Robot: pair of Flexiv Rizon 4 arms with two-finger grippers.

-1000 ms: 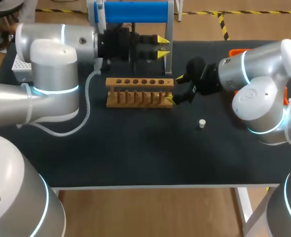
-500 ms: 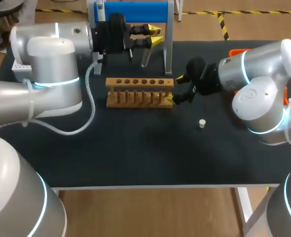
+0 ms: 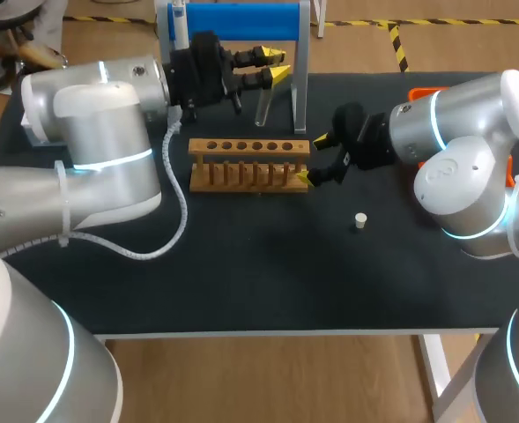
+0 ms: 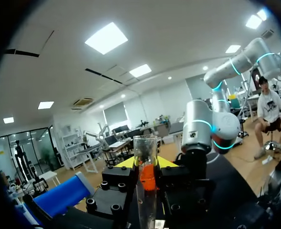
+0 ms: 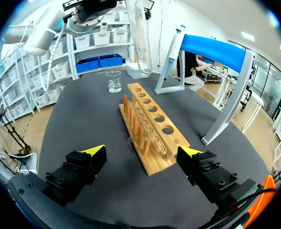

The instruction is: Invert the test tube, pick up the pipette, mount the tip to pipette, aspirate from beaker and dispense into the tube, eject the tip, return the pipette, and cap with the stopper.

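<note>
I count one test tube (image 3: pixel 263 106), clenched in my left end effector (image 3: pixel 275 66) above the worktop (image 3: pixel 241 273), behind the one wooden rack (image 3: pixel 250 165) and beside the blue stand (image 3: pixel 241 21). One stopper (image 3: pixel 359 220) lies on the worktop and one beaker (image 5: pixel 114 82) stands beyond the rack. My right end effector (image 3: pixel 312 159) is spread wide at the rack's right end, grasping nothing.

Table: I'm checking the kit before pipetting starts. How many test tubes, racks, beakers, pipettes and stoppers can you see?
Test tube: 1
Wooden rack: 1
Beaker: 1
Pipette: 1
Stopper: 1
Total: 5
</note>
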